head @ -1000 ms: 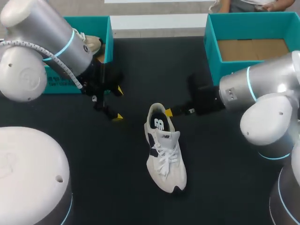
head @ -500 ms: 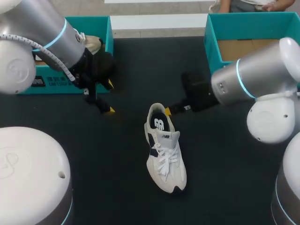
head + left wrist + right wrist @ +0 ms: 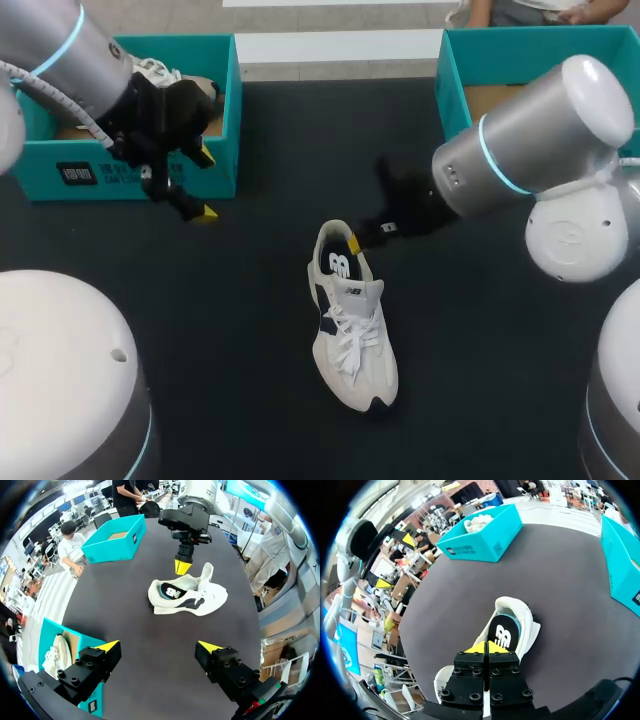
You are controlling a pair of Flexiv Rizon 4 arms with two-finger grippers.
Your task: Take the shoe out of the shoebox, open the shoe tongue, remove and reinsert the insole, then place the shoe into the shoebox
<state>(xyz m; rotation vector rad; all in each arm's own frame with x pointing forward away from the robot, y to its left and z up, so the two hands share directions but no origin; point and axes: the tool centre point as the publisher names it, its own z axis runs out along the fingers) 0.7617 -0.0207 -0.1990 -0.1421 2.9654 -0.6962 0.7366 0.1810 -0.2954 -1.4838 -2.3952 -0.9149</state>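
**A:** Head view: the shoe (image 3: 352, 320) is seen lying on the table (image 3: 230, 330), and the left gripper (image 3: 205, 185) is held spread beside the shoebox (image 3: 40, 175).

**B:** Left wrist view: nothing is caught between those spread fingers, and the shoe is spotted well ahead.

**A:** Right wrist view: the right gripper (image 3: 485, 648) is pressed together, poised over the shoe's heel opening.

Shoe (image 3: 352, 320) sits between left shoebox (image 3: 222, 170) and right shoebox (image 3: 450, 90).

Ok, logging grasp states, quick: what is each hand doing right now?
Left hand: open, holding nothing.
Right hand: closed, nothing between its fingers, at the heel end of the shoe.
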